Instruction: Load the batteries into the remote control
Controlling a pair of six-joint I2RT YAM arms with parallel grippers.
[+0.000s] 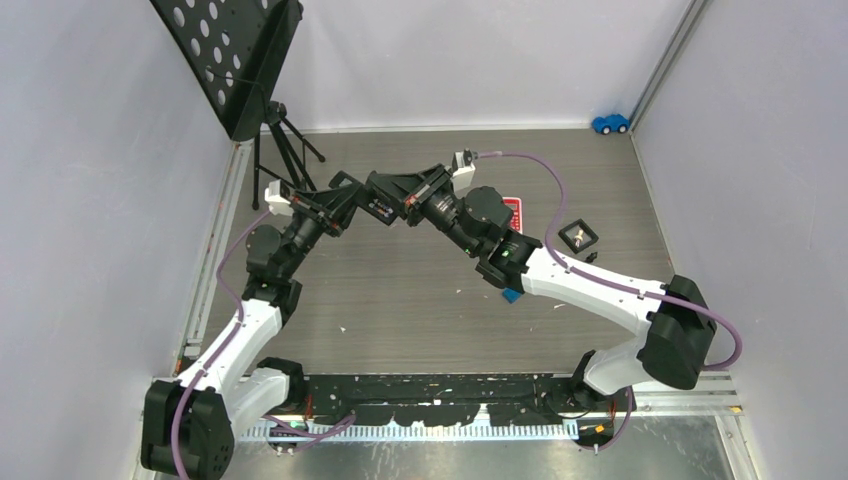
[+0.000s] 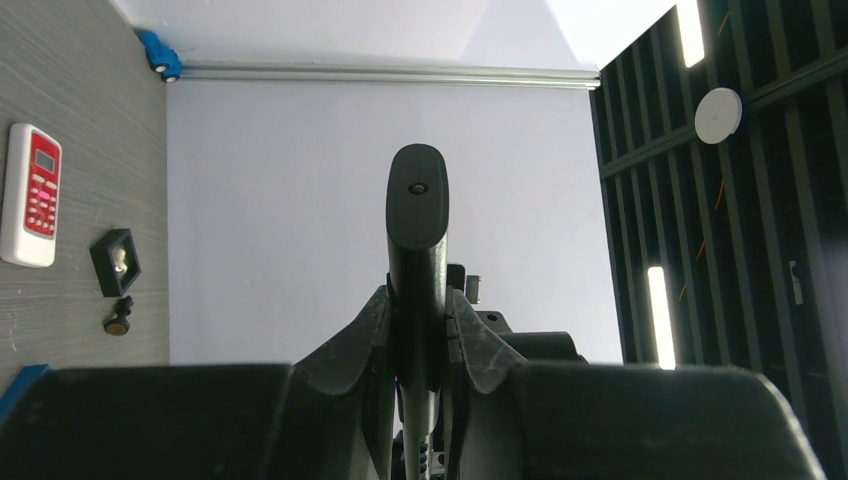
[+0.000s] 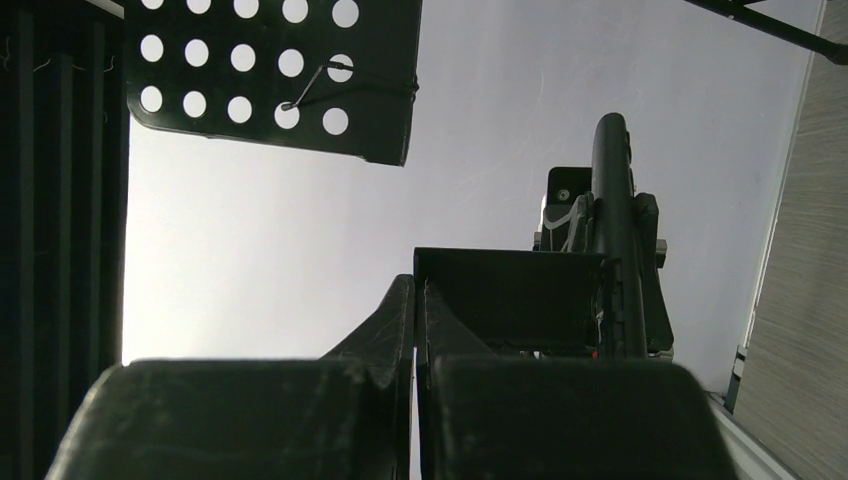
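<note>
The slim black remote control (image 2: 417, 215) is held flat above the grey wood-grain surface (image 2: 90, 100), pinched between the fingers of the left end effector (image 2: 418, 305). The right end effector (image 3: 414, 320) faces it with its fingers pressed together. A white remote with a red panel (image 2: 30, 195) lies flat on the surface.
</note>
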